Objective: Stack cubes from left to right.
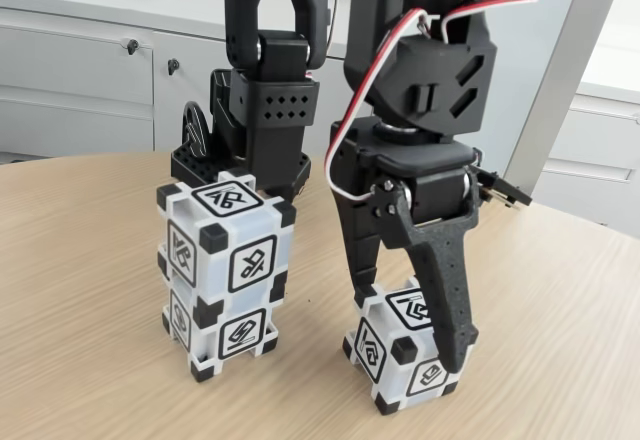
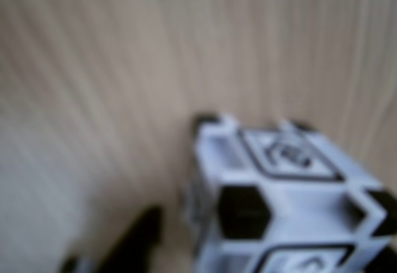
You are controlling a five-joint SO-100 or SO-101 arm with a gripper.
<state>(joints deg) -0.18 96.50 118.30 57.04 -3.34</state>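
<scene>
Cubes: two already stacked [image 1: 225, 275] at left of fixed view; third cube [image 1: 400, 355] on table [image 1: 90, 310]; gripper [image 1: 405, 325] fingers straddle it, grip unclear; lift and placement remain.

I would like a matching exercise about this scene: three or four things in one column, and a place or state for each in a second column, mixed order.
Things
1. top cube
2. bottom cube
3. lone cube
4. gripper

Places or states
A. on the table, carrying another cube
B. on the table at the right of the fixed view, between the fingers
C. resting on another cube
D. lowered around a cube, one finger on each side

Pairs: 1-C, 2-A, 3-B, 4-D
</scene>
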